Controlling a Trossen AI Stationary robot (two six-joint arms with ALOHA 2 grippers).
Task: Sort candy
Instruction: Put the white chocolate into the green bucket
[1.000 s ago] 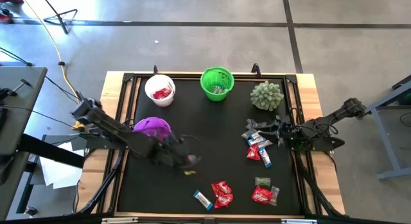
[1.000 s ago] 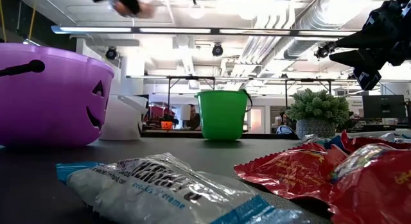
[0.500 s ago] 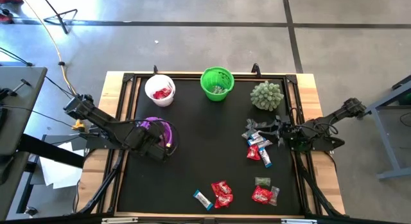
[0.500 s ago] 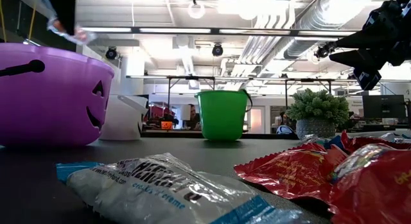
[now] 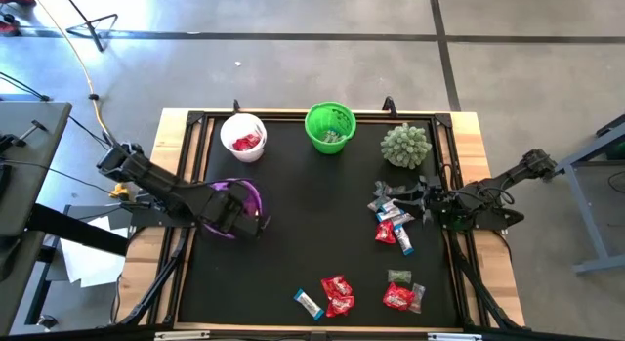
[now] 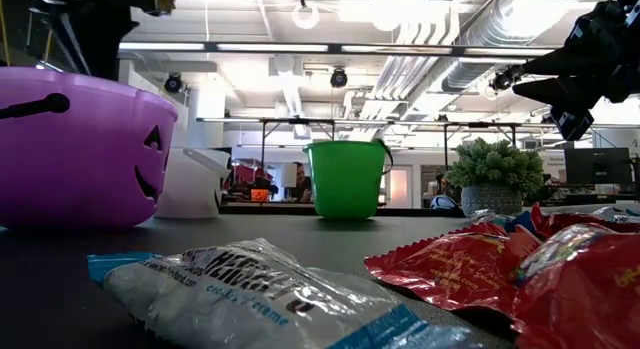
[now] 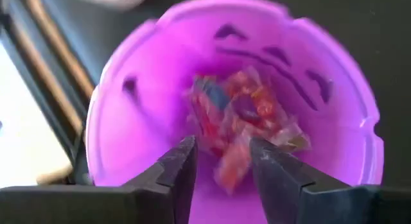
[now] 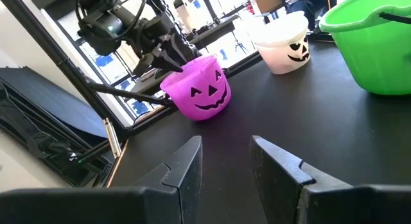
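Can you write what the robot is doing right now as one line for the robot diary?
left gripper: open above purple pumpkin bucket, candy inside | right gripper: open, waiting beside loose candy pile | step: drop-off

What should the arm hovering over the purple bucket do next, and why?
Probably lift away and head for another sweet. The left gripper hangs open over the purple bucket, holding nothing, candy lies inside it, and more wrapped candy waits on the table.

Lighting: we note even, bright light from overhead, soft shadows on the mat [image 5: 322, 224]. Low view: ceiling strips [image 6: 300, 47] glare; the nearest candy [image 6: 270, 294] is soft. Left wrist view: we find the purple bucket [image 7: 128, 115] and its contents blurred. Right wrist view: bright windows [image 8: 128, 76].
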